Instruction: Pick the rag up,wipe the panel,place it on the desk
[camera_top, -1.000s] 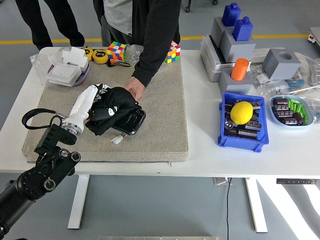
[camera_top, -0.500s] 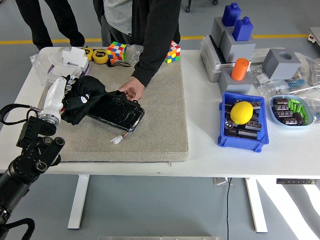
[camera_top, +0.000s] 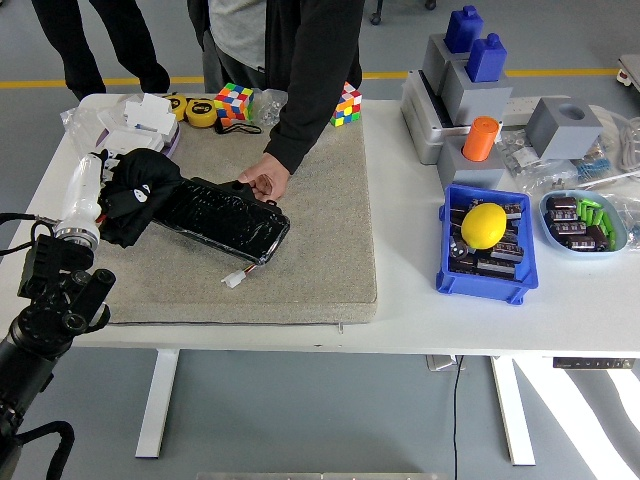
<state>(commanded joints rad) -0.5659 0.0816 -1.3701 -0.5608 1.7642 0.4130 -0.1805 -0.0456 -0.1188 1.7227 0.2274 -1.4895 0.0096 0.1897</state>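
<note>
A grey mat (camera_top: 320, 220) covered the left part of the white table (camera_top: 410, 310). On the mat's middle lay the black panel (camera_top: 225, 220), a person's hand (camera_top: 262, 183) steadying its far edge. At the panel's left end, the left hand (camera_top: 105, 195) gripped the bunched black rag (camera_top: 140, 192), pressed against the panel.

White desk (camera_top: 400, 320): grey mat (camera_top: 300, 250) at 9 o'clock, blue bin (camera_top: 485, 272) at 3, grey blocks (camera_top: 470, 90) at 1.
</note>
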